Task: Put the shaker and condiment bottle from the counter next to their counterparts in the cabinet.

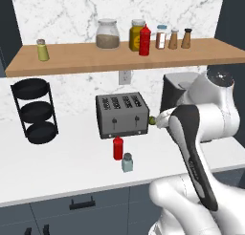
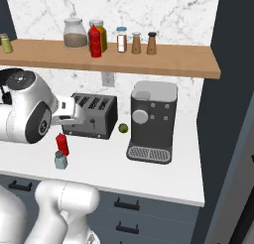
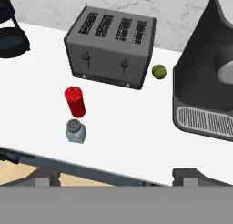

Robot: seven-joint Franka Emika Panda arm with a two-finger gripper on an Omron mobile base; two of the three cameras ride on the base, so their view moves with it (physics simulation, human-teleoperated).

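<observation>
Rack of three black round tiers stands at the far left of the white surface, against the marble wall. Above it, at the left end of the cabinet, sits the small yellow-green shaker on its own. Further right along that wooden board come a glass jar with a brown fill, a yellow jar, the taller red bottle with its pointed nozzle standing just in front of the yellow jar, and then three small spice shakers in a row.

Down on the surface, the grey four-slot toaster stands near the middle, toward the wall. Nearer than it, the condiment bottle stands upright, and the shaker stands upright just beside it, slightly nearer and to its right; I cannot tell whether the two touch. A small green fruit lies between the toaster and the dark coffee machine at the right.

The tool hangs above the near edge of the surface with its fingertips spread wide apart, nothing between them and nothing touched. It looks down over both small containers, which lie left of its middle line. The arm rises from the base, bends at a raised elbow near the coffee machine, and its wrist points toward the toaster.
</observation>
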